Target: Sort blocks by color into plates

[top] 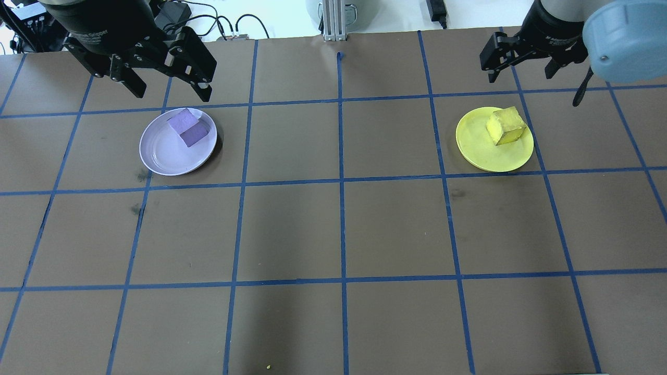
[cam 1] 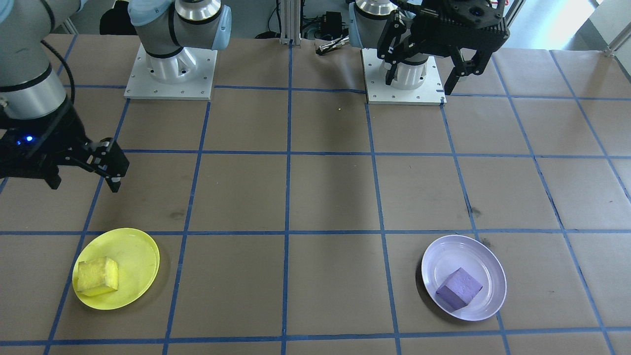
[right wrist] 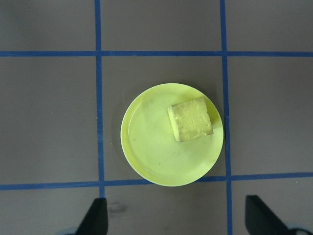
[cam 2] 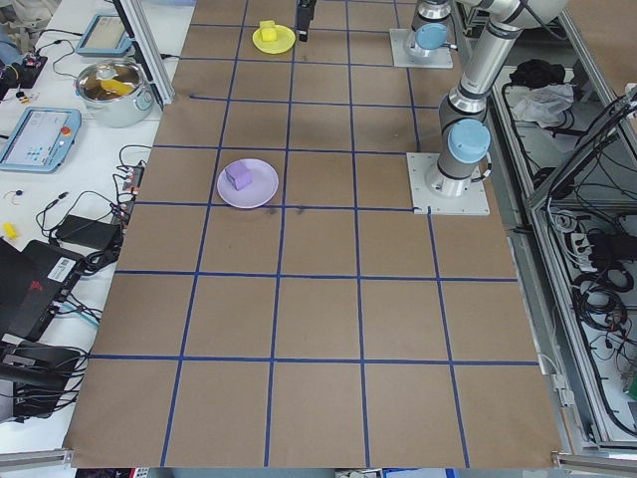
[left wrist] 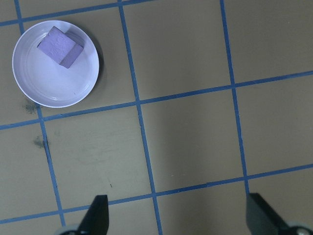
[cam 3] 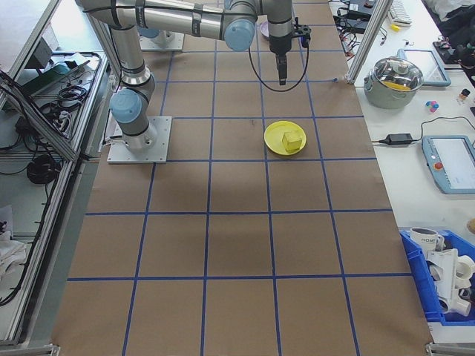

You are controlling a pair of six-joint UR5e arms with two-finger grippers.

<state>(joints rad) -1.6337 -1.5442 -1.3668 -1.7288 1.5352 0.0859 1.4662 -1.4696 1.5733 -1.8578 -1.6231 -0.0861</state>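
The purple block (top: 188, 127) lies in the lavender plate (top: 161, 156), toward its far rim; the left wrist view shows the same block (left wrist: 59, 46) and plate (left wrist: 44, 83) at upper left. On the yellow plate (top: 479, 148) rests the yellow block (top: 504, 125), seen from above in the right wrist view as block (right wrist: 190, 119) and plate (right wrist: 151, 152). My left gripper (top: 172, 92) hangs open and empty high up, short of the lavender plate. My right gripper (top: 521, 77) is open and empty, raised beyond the yellow plate.
Both arm bases (cam 1: 170, 74) (cam 1: 402, 79) stand bolted at the robot's side of the brown, blue-taped table (top: 338, 234). Off the table's operator side are a steel pot (cam 3: 397, 78), a tablet (cam 3: 449, 163) and a blue bin (cam 3: 445, 285).
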